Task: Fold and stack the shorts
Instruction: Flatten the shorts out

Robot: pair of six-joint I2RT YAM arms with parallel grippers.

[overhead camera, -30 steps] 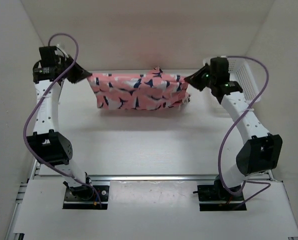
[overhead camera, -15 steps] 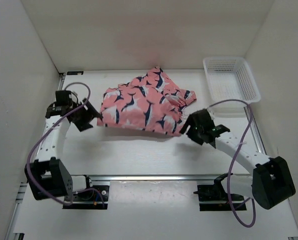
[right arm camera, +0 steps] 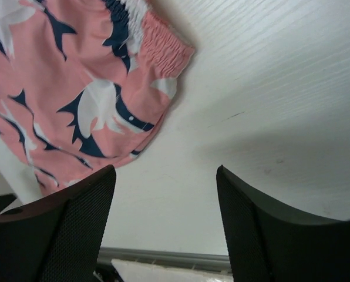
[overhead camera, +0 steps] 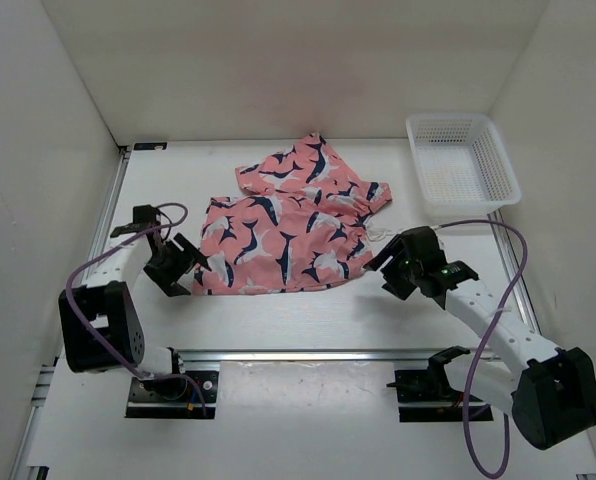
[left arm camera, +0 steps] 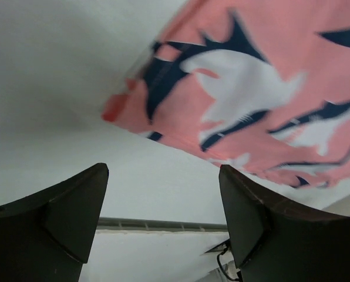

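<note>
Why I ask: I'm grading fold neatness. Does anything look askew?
Yes. The shorts lie unevenly: their far part sticks out, skewed rightward, edges not lined up with the near part.

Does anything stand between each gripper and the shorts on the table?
Nothing visible does. The left gripper and the right gripper are open beside the shorts' side edges, with only bare table between. The white basket stands apart, far right.
</note>
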